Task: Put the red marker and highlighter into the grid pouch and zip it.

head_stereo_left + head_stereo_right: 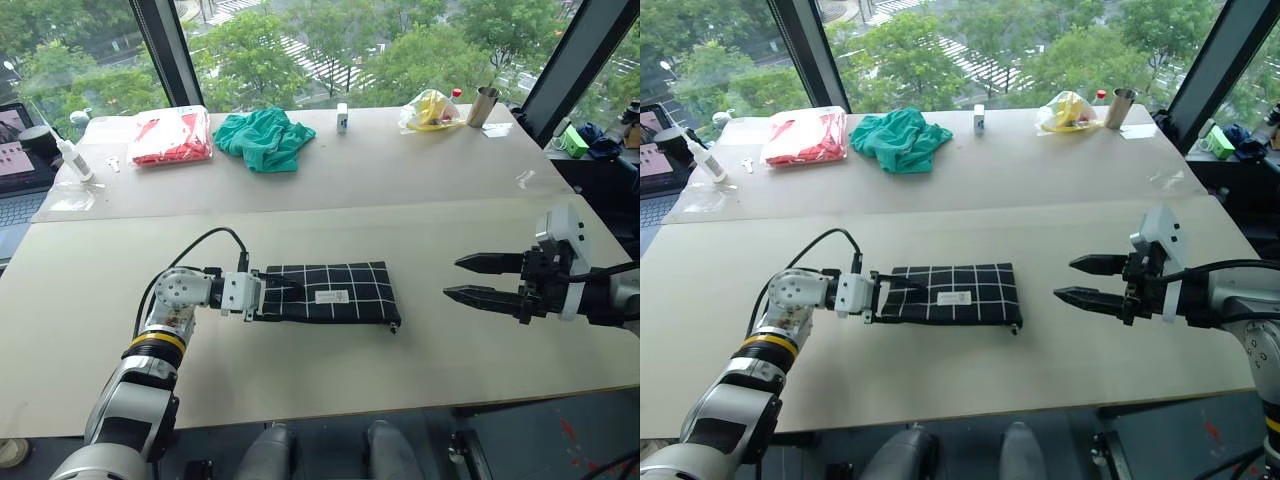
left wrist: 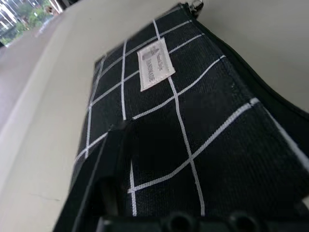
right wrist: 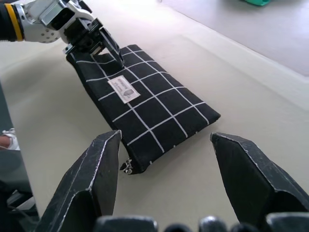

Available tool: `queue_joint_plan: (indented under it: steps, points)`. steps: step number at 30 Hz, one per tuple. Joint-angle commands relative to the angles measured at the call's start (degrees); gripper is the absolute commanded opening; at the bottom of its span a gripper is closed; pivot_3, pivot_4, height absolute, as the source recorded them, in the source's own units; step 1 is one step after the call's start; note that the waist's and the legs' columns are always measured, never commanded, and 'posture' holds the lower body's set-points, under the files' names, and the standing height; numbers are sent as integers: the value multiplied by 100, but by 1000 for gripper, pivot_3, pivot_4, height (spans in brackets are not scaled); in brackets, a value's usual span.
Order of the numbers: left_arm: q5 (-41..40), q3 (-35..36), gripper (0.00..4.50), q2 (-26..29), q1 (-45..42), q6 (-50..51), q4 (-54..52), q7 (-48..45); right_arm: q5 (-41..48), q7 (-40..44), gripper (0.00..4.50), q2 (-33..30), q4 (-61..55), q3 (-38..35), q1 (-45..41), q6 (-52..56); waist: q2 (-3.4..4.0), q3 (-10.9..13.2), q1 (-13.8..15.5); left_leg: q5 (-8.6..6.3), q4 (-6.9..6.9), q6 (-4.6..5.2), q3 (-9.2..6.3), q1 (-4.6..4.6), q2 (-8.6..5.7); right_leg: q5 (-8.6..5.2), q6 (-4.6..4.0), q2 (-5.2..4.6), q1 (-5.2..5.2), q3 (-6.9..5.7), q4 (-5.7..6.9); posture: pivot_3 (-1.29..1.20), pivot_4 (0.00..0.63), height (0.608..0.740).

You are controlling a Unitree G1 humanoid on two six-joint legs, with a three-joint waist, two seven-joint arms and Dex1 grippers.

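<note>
Grid pouch (image 1: 330,292) flat mid-table, long axis nine to three. Left gripper (image 1: 272,292), fingers spread, at its nine o'clock end. Right gripper (image 1: 480,280) spread, empty, off three o'clock.

- An office or lab room high in a building; tall dark-framed windows (image 1: 330,40) overlook treetops and a street below
- Pale work tables (image 1: 420,175) pushed together; a laptop (image 1: 20,160) at the edge
</note>
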Motion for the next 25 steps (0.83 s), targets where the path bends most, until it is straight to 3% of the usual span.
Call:
queue_joint_plan:
  steps: [1,6,9,12,14,16,20,25]
  points:
    - [656,98,4339,386,92,-322,186,933,-1,-28,3330,-89,-156,-60,20,-170,0,0,5,0,2,0,0,1,-1,1,2,0,2,1,-1,0,150,740]
    - [96,414,4430,1132,725,128,-162,689,-77,179,3330,-291,39,-58,73,-259,4,-2,-81,-4,-10,8,9,37,7,2,2,2,18,5,7,0,150,740]
    - [-775,860,4430,1814,1618,1726,-1158,334,-317,226,3330,-339,365,40,189,-472,6,-3,-172,-14,-29,23,10,74,16,1,2,6,42,1,5,0,150,740]
    - [-1519,1327,4430,2107,2455,3327,-2397,694,-553,189,3330,-285,704,176,215,-713,16,1,-206,-35,-37,57,9,92,17,1,2,9,43,3,2,0,150,740]
    - [-2018,1769,4430,2133,2893,4790,-3211,1595,-670,156,3330,-216,900,248,197,-870,30,10,-166,-36,-33,57,9,90,19,2,2,5,43,7,-2,0,150,740]
    - [-2188,2208,4430,2014,3282,5482,-3947,2437,-762,116,3330,-144,1068,306,168,-1000,30,14,-85,-36,-24,56,6,80,23,1,2,1,44,9,-3,0,150,740]
    - [-2643,2762,4430,1878,3909,6268,-5017,2921,-850,-15,3330,28,1412,334,-3,-1177,30,14,12,-37,-21,53,7,78,21,2,2,1,47,13,-9,0,150,740]
    - [-2820,3222,4430,1709,4183,6574,-5405,3173,-975,-24,3330,123,1727,483,-186,-1329,33,16,22,-38,-25,48,9,81,19,3,0,-1,46,20,-10,0,150,740]
